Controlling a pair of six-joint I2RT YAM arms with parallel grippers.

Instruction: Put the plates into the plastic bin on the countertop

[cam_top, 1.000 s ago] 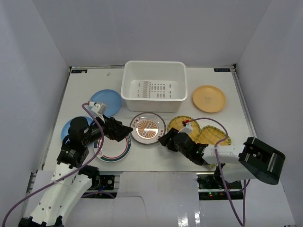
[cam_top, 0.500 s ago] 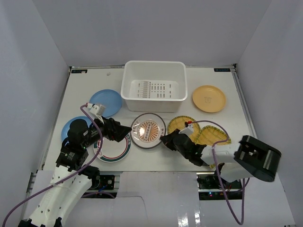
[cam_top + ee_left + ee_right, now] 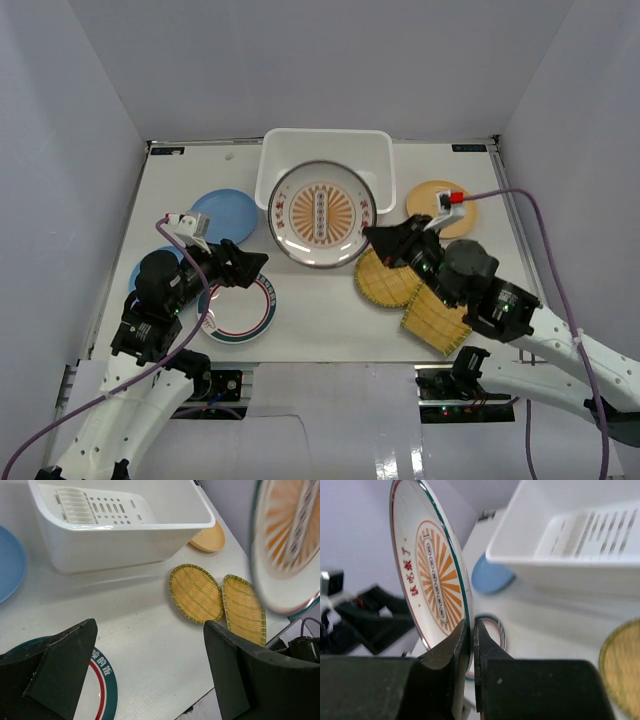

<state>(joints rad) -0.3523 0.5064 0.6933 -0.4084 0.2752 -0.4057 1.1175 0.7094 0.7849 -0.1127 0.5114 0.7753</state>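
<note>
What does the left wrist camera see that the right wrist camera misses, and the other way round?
Only left wrist: the tan plate behind the bin, and the two woven plates side by side. Only right wrist: the right tool shut on the rim of the orange-centred plate. Both: bin, that plate, a blue plate.

Left arm (image 3: 130,400) bent, reaching from near-left base toward middle. Left gripper (image 3: 250,270) raised, pointing right, jaws spread wide, nothing between them. Right arm (image 3: 540,330) stretched from near-right base, far and leftward. Right gripper (image 3: 372,238) pointing left, jaws pinched tight on rim of orange-centred plate (image 3: 320,213), plate tilted, held aloft.
</note>
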